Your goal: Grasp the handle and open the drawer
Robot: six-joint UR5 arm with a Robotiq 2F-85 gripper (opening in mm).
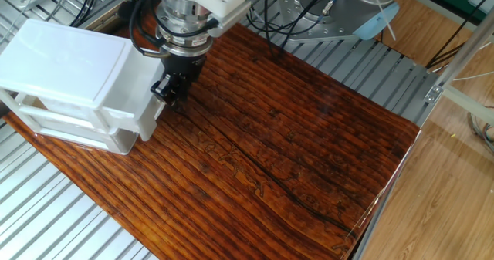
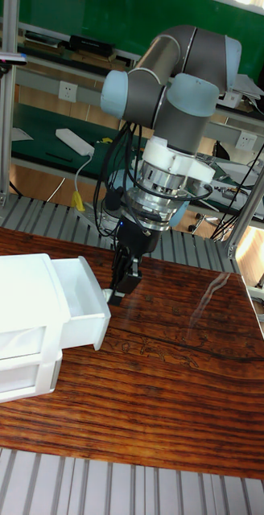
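The white two-drawer box (image 1: 58, 55) (image 2: 15, 338) stands at the left of the wooden table. Its taller upper drawer (image 2: 84, 302) (image 1: 147, 98) stands partly pulled out toward the right, with its open top showing in the tall fixed view. My gripper (image 1: 168, 92) (image 2: 121, 288) hangs straight down at the drawer's front and is shut on the handle (image 2: 114, 295). The black fingers (image 1: 174, 86) cover most of the handle; only a small pale stub shows at the drawer front.
The shallower bottom drawer (image 2: 19, 374) stays closed under the upper one. The brown wooden tabletop (image 1: 278, 160) stretches right of the box, on a ribbed metal base (image 1: 54, 214). Cables (image 1: 100, 1) and the arm's base (image 1: 340, 17) lie behind.
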